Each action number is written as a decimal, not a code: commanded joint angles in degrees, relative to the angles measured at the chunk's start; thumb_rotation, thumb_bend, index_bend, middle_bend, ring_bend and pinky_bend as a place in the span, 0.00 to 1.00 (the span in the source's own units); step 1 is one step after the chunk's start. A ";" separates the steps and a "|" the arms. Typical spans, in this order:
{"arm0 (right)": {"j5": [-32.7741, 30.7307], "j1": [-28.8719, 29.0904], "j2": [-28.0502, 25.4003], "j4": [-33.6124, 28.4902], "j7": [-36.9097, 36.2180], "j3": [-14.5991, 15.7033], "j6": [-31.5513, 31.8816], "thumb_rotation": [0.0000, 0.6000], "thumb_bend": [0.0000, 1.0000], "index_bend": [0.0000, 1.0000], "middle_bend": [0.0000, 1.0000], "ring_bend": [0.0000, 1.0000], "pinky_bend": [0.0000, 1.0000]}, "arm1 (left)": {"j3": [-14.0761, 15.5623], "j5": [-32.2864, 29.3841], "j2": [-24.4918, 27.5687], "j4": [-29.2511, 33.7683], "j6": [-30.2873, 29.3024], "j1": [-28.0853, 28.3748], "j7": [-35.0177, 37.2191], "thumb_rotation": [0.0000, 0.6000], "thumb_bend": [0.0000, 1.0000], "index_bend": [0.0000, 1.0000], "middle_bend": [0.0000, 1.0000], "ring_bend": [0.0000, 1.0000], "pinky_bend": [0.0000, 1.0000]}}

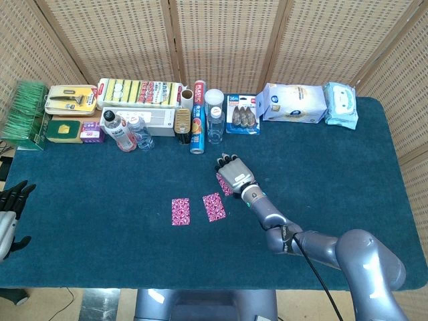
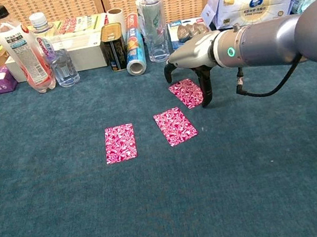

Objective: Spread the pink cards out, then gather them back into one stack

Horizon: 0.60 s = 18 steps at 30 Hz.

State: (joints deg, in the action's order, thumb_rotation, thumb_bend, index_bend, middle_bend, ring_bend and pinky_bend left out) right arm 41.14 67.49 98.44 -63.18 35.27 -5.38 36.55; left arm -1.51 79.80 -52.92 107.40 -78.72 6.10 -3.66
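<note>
— Cards first: where do you see them?
— Three pink cards lie apart on the worktop (image 2: 54, 223): left card (image 2: 120, 142), middle card (image 2: 175, 126), far card (image 2: 186, 93).
— Your right hand (image 2: 193, 62)?
— It hovers over the far card, fingers spread, grasping nothing. Your left hand (image 1: 12, 200) rests at the worktop's edge, released.

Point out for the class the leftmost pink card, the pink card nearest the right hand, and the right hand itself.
Leftmost pink card (image 2: 120, 142), chest view, centre of its face.
Card nearest the hand (image 2: 186, 93), chest view, its exposed face.
Right hand (image 2: 193, 63), chest view, middle of the hand.
</note>
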 commanded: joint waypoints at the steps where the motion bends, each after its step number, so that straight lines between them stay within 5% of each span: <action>1: -0.09 0.07 0.23 0.37 -0.10 0.08 -0.23 1.00 0.07 0.21 0.11 0.05 0.16 | 0.00 -0.08 -0.01 0.05 0.07 0.04 -0.07 1.00 0.05 0.00 0.00 0.00 0.05; 18: 0.50 -0.35 1.21 1.94 -0.90 -0.01 0.25 1.00 0.08 0.27 0.12 0.05 0.17 | -0.09 -0.54 -0.03 0.06 0.10 0.10 -0.07 1.00 0.05 0.00 0.00 0.00 0.05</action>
State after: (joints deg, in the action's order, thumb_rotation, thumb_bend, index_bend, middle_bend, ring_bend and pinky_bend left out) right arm 41.63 67.13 99.64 -61.23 34.37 -5.39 36.80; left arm -1.60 79.25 -52.95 107.46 -78.61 6.20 -3.73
